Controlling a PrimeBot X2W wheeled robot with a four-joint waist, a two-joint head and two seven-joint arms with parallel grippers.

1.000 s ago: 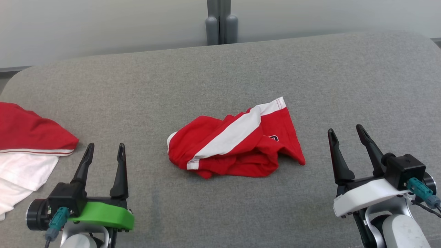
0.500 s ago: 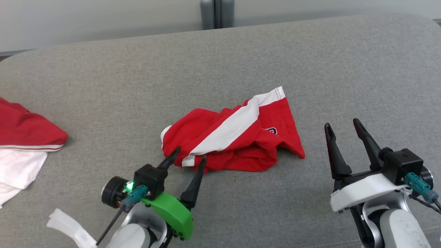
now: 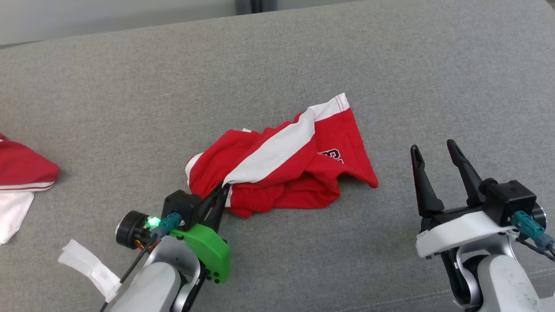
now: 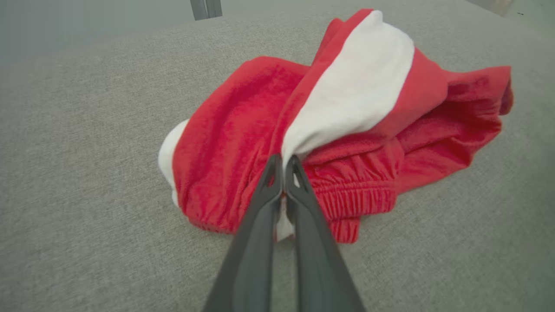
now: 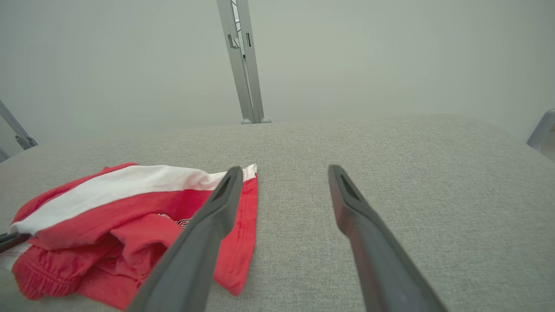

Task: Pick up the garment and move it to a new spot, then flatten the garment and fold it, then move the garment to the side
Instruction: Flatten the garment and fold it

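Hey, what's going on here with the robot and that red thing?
A two-armed robot is starting a clothes-folding job. Its left gripper is shut on the near edge of the crumpled red-and-white shorts, which lie on the grey cushion. The right gripper is open, off to the side and apart from the shorts. More red and white clothes sit at the far left.
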